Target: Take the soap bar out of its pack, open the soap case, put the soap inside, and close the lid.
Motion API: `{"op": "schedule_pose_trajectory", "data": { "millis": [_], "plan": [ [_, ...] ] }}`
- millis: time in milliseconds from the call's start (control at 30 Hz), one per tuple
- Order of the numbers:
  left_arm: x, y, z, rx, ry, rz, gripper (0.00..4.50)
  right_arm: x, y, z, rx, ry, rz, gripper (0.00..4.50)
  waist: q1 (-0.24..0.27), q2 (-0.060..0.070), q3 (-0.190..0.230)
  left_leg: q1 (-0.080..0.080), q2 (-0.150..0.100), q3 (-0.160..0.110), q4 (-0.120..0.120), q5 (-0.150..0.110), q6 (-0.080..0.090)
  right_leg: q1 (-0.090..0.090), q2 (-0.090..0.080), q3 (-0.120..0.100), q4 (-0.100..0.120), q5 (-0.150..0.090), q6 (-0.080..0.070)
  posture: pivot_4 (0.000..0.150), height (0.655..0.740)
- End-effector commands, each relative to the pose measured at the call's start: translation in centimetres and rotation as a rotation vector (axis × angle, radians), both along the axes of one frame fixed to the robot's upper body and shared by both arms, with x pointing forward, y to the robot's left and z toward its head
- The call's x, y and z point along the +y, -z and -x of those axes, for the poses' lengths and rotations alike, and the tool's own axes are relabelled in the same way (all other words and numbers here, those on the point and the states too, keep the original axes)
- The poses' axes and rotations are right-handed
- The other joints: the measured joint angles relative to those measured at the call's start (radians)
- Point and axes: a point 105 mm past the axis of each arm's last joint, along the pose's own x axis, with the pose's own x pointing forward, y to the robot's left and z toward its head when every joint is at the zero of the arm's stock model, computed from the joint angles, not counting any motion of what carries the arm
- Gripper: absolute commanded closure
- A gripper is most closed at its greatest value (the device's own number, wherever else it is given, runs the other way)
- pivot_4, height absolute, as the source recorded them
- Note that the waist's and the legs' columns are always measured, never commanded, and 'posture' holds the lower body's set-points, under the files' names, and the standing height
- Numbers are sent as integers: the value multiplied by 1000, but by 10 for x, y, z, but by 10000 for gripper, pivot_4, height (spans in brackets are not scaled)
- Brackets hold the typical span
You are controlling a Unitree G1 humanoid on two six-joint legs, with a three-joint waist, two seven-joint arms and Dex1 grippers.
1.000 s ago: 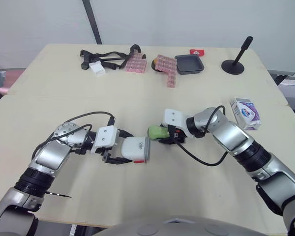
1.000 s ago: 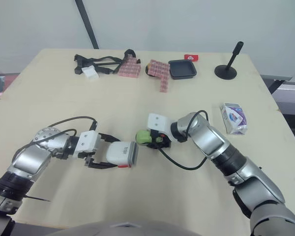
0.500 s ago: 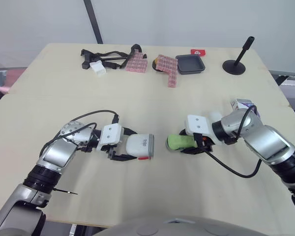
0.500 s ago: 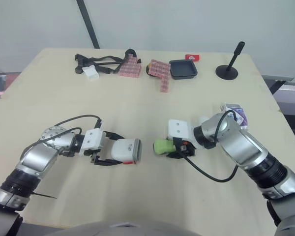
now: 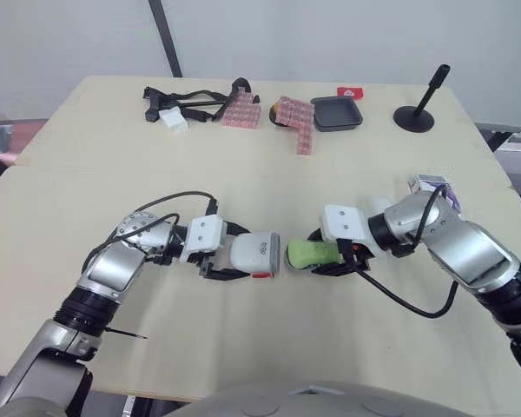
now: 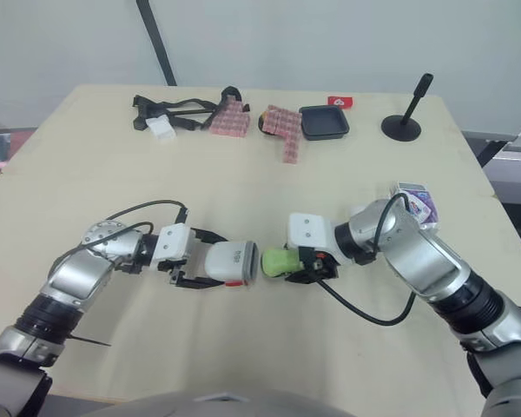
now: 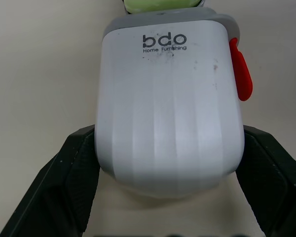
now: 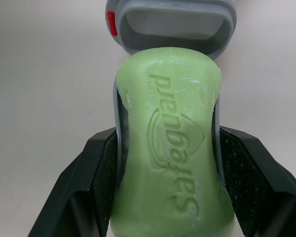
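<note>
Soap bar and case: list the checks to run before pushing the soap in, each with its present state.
1. Soap out of its pack: ok. The soap bar is bare, and the pack lies on the table beside the right arm.
2. Right gripper hold: ok. Its fingers clamp the bar's grey tray on both sides.
3. Left gripper hold: ok. Its fingers press both sides of the soap case.
4. Case open: ok. The right wrist view shows the end facing the bar is hollow.
5. Alignment: ok. The bar's tip sits at the opening, roughly in line.
6. Soap inside: not ok. Nearly the whole bar is outside.
</note>
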Motion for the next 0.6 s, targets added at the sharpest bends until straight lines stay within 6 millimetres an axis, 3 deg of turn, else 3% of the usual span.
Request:
{"op": "schedule_pose_trajectory", "data": {
  "millis": [33, 600],
  "plan": [
    [-5, -7, -2, -26, 5, 16, 8570, 10, -11, -1, -56, -28, 9, 19637, -1, 0, 0, 0, 0, 0, 0, 0, 0, 0, 0, 0, 0, 0, 0, 1500, 7374],
    [-13, -10, -6, -9, -28, 53, 8570, 23, -14, -10, -94, -50, 97, 19637, -1, 0, 0, 0, 0, 0, 0, 0, 0, 0, 1, 1, 0, 0, 0, 1500, 7374]
  ]
}}
